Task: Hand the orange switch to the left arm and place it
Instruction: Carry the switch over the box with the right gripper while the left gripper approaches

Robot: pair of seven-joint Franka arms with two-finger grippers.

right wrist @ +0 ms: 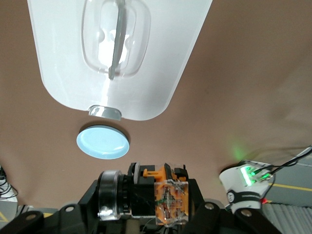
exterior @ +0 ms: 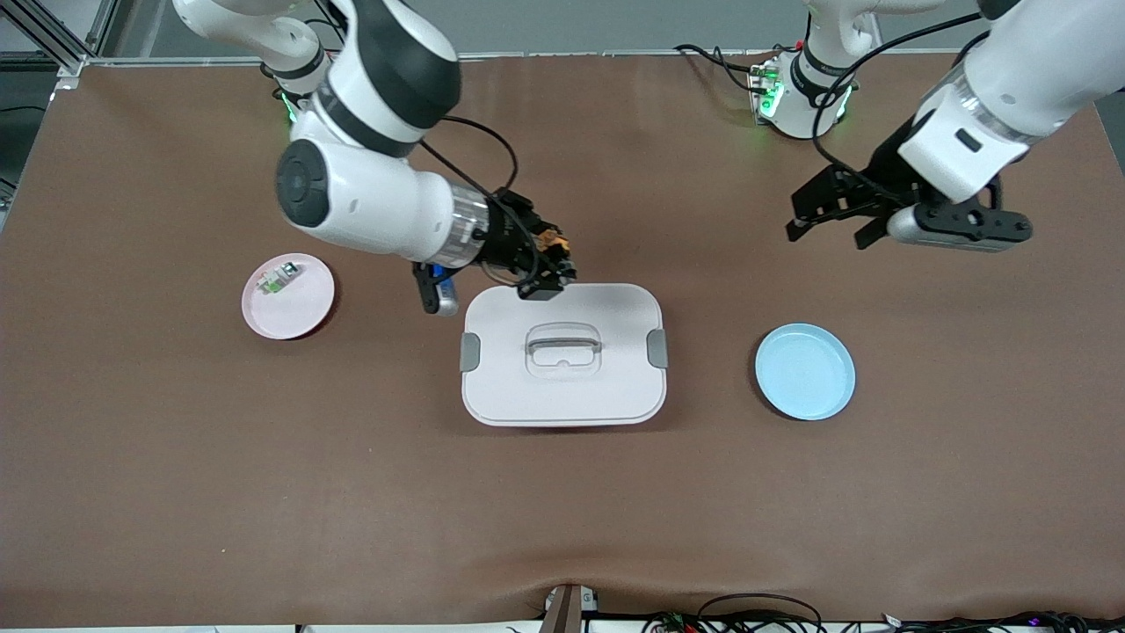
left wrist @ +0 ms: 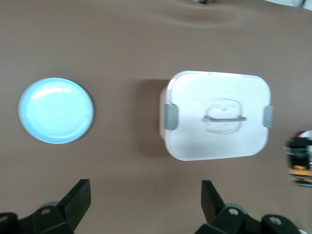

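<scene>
The orange switch point(exterior: 555, 240), black with orange-tan parts, is held in my right gripper point(exterior: 545, 274), which is shut on it in the air over the edge of the box point(exterior: 562, 391) that lies farthest from the front camera. The right wrist view shows the switch point(right wrist: 163, 195) clamped between the fingers, with the white box point(right wrist: 63, 73) below. My left gripper point(exterior: 831, 232) hangs open and empty over bare table toward the left arm's end. In its wrist view the gripper point(left wrist: 145, 201) looks down on the box point(left wrist: 214, 144) and, at the picture's edge, on the switch point(left wrist: 300, 168).
A blue plate point(exterior: 804, 371) lies beside the box toward the left arm's end. A pink plate point(exterior: 294, 309) toward the right arm's end holds a small green-and-white component point(exterior: 277, 278). Cables run along the table's edge nearest the front camera.
</scene>
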